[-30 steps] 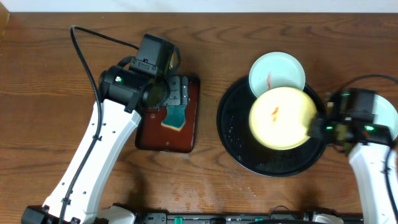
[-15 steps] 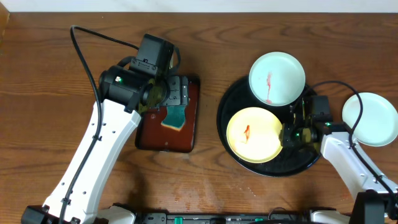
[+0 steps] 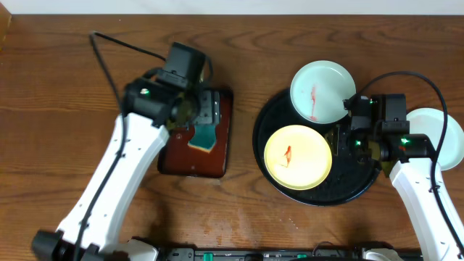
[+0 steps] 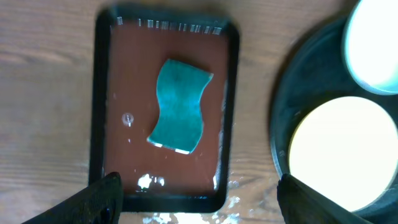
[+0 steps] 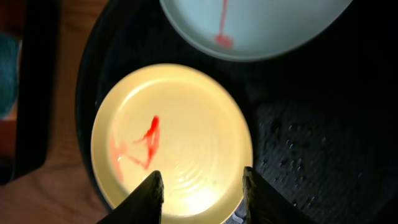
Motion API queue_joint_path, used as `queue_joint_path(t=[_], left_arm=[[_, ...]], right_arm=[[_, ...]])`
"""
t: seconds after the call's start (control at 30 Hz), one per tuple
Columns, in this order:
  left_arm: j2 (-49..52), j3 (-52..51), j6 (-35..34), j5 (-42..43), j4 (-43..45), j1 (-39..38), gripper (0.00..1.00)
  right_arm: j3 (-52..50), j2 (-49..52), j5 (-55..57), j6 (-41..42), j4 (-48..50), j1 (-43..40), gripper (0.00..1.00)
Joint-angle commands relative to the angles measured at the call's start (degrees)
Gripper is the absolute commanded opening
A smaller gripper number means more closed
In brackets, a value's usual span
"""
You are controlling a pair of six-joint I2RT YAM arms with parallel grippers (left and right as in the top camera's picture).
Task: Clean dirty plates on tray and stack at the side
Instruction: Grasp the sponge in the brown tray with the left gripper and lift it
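Starting on the left: the left gripper hangs over the small dark-red tray with its jaws wide open and nothing between them. The teal sponge lies flat below it. The sponge's long axis points roughly away from the gripper with a slight lean, so I reckon the open jaws already line up across its narrow width. Nothing sits in the way there, only a few wet spots on the red tray. To that gripper's right is the big black tray, where the dirty stuff is. The pale yellow plate lies flat on the tray's left half with a red smear on it. The right gripper is by the yellow plate's right edge, jaws spread and holding nothing. Just beyond it, a bluish-white plate with a red streak rides the far rim of the black tray, close to the yellow one, though I can't tell if they touch. A second bluish-white plate sits off the tray on the bare wood, out on the right gripper's outer side and partly hidden by the arm. So the left arm is clearly nearer the sponge and the right arm nearer the plates. My guess is the sponge pickup comes next, with the yellow plate the first to be wiped.
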Motion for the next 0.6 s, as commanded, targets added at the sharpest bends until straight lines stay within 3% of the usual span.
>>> queue_joint_path(t=[0.0,0.07,0.27,0.37,0.47,0.53,0.57], left_arm=[[5.3,-7.6,0.2,-0.8,3.2,0.4,0.79],[7.6,-11.2,0.4,-0.8,6.8,0.6,0.79],[15.3,-16.7,0.5,-0.9,12.6,2.9,0.66],[18.9,-16.8,1.7,-0.2,15.3,3.3,0.43],[20.6,-16.8,1.7,2.1,16.1,3.3,0.27],[21.2,-16.8,1.7,2.5,16.1,3.3,0.07],[21.2,-16.8,1.7,2.5,15.7,3.3,0.08]], right_arm=[[0.4,0.0,-2.3,0.1,-0.8,-0.3,0.38],[0.4,0.0,-2.3,0.2,-1.0,-0.3,0.39],[0.4,0.0,-2.3,0.1,-1.7,-0.3,0.39],[0.4,0.0,-2.3,0.2,-1.6,-0.3,0.39],[0.4,0.0,-2.3,0.2,-1.5,-0.3,0.38],[0.4,0.0,-2.3,0.2,-1.6,-0.3,0.38],[0.4,0.0,-2.3,0.2,-1.6,-0.3,0.38]])
